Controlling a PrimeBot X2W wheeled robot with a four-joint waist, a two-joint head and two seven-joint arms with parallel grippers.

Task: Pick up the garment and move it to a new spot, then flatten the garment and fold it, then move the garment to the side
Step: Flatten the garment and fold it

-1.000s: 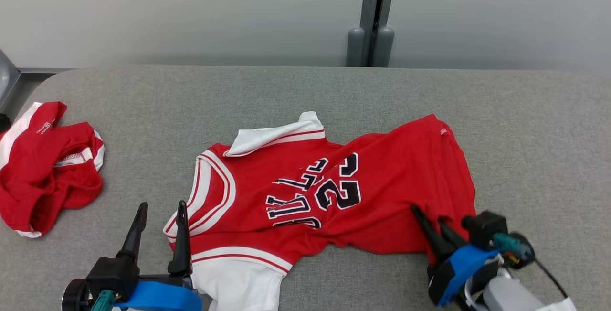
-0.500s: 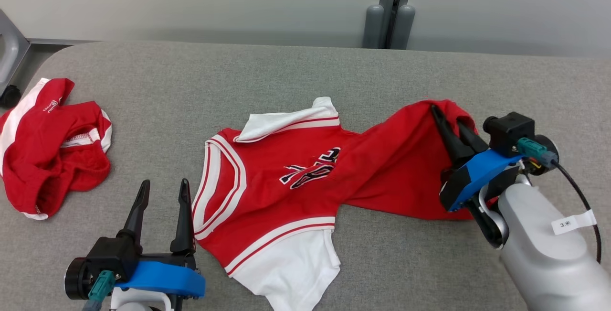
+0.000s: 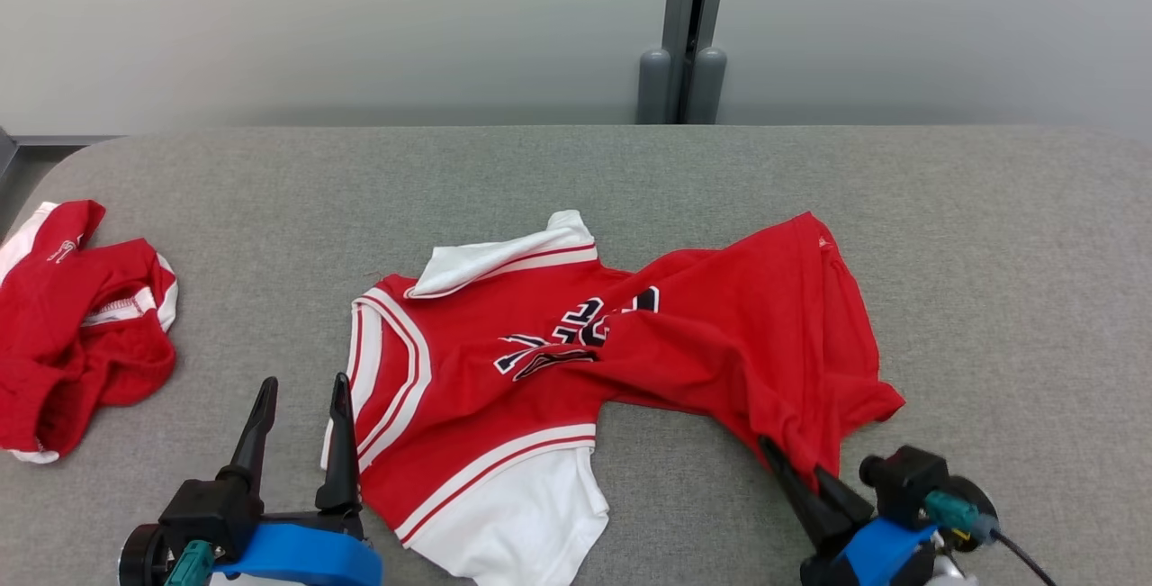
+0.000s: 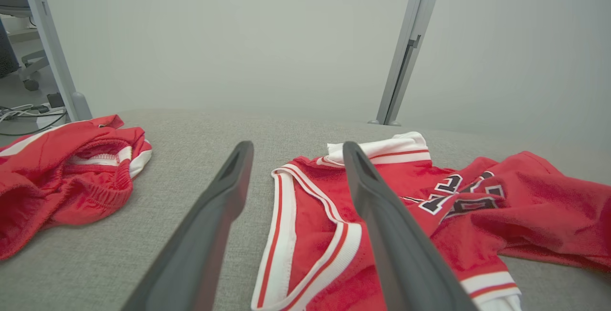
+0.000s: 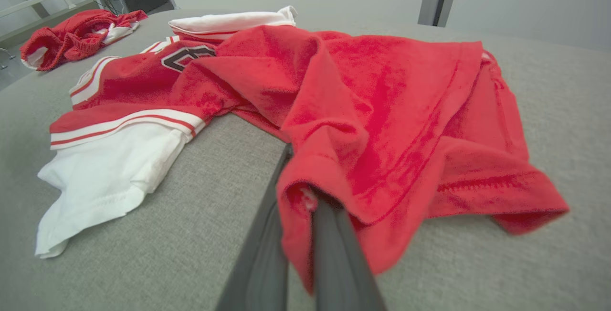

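- Head view: garment [image 3: 540, 361], a red jersey w/ white trim, lies crumpled across the mid table [image 3: 576, 172]. Neck end is toward the robot's left, hem end toward its right. Black lettering is partly buried in a fold.
- Head view: left gripper [image 3: 303, 382] sits low at lower left, fingers pointing away from the robot and spread wide w/ nothing btwn them. Its inner finger is just beside the jersey's white-striped edge.
- Head view: right gripper [image 3: 792, 457] is at lower right, fingers angled up and leftward, pressed together on the hem corner. Red cloth gathers into folds at the tips.
- Head view: other red garment [image 3: 81, 334] is bunched at the table's far left, well apart from both grippers. A grey post [image 3: 684, 28] stands behind the table's back edge.
- Left wrist view: both fingers rise wide apart, empty. One is over bare table, the other over the striped neckline; can't tell if it touches the cloth. The other red garment lies off to the left.
- Right wrist view: fingers are close side by side, w/ a hem fold pinched btwn them and draped over the tips. The rest of the jersey spreads out beyond, and its white sleeve [image 5: 110, 167] lies flat on the table to the left.
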